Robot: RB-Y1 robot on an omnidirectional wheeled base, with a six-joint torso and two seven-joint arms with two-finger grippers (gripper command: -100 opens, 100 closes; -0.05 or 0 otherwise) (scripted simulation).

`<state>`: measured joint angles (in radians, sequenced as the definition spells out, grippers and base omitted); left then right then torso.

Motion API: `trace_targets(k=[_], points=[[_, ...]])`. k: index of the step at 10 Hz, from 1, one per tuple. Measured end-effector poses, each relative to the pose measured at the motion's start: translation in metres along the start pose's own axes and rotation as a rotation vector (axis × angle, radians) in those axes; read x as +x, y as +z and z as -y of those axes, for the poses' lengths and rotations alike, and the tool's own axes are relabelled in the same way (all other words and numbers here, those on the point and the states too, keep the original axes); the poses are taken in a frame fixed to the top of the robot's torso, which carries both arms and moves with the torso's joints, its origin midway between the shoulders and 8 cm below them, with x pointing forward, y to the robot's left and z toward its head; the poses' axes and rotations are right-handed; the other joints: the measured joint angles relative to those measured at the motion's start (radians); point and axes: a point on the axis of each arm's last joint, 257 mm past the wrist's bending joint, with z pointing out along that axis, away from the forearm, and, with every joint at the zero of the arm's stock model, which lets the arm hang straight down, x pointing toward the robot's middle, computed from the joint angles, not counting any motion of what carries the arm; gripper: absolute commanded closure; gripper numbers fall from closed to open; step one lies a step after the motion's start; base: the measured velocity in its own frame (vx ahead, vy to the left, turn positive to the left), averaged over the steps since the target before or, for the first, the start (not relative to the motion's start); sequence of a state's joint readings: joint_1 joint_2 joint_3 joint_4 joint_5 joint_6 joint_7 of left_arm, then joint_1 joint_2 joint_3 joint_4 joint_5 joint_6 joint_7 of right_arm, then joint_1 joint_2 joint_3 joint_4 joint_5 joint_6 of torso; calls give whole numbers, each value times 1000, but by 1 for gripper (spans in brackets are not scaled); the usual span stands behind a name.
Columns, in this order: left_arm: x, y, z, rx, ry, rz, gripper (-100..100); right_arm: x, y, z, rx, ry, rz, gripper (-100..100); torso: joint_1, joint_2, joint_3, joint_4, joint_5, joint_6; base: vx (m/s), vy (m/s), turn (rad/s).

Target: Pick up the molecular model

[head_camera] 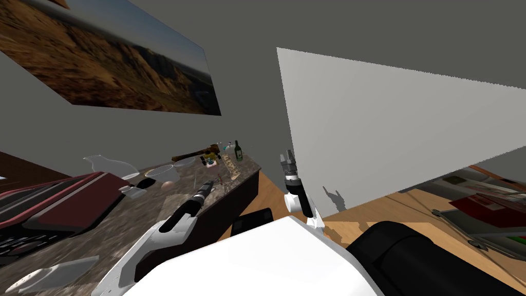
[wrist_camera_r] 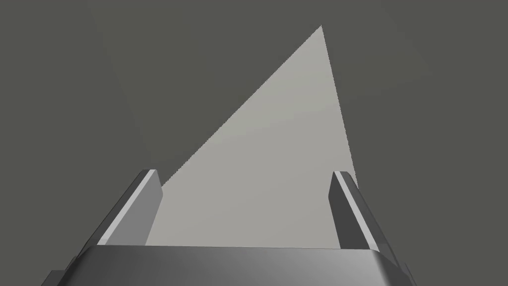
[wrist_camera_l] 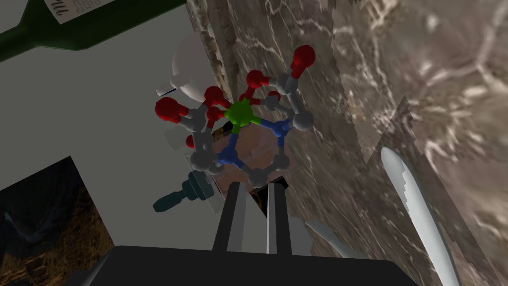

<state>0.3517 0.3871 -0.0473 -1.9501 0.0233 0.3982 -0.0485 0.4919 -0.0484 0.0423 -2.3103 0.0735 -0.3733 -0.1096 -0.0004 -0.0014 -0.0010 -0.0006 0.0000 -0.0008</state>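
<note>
The molecular model [wrist_camera_l: 243,119] is a cluster of red, grey and blue balls around a green one. In the left wrist view it stands just past my fingertips, above the marbled brown tabletop [wrist_camera_l: 397,74]. My left gripper [wrist_camera_l: 257,184] has its fingers close together, just short of the model, with nothing held between them. In the head view the left gripper [head_camera: 209,184] reaches out over the tabletop [head_camera: 154,216]. My right gripper [head_camera: 286,156] is raised off the table's right end, and its fingers [wrist_camera_r: 149,198] stand wide open with nothing between them.
A dark green bottle [head_camera: 238,151], a small yellow toy [head_camera: 210,160], two pale bowls [head_camera: 164,173] and a dark red case [head_camera: 67,200] share the table. A knife [wrist_camera_l: 416,208] lies close to the model. A white partition [head_camera: 390,133] stands to the right.
</note>
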Motion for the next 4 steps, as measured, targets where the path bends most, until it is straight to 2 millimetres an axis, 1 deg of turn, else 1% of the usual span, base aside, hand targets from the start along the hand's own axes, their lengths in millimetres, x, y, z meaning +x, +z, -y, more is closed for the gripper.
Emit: trace_targets(k=[1, 2, 3, 4], points=[[0, 0, 0, 0, 0, 0, 100, 0, 0, 0, 0, 0, 0, 0, 0, 0, 0, 0, 0, 0, 0, 0, 0], [0, 0, 0, 0, 0, 0, 0, 0, 0, 0, 0, 0, 0, 0, 0, 0, 0, 0, 0, 0, 0, 0, 0], [0, 0, 0, 0, 0, 0, 100, 0, 0, 0, 0, 0, 0, 0, 0, 0, 0, 0, 0, 0, 0, 0, 0], [0, 0, 0, -1, 0, 0, 0, 0, 0, 0, 0, 0, 0, 0, 0, 0, 0, 0, 0, 0, 0, 0, 0]])
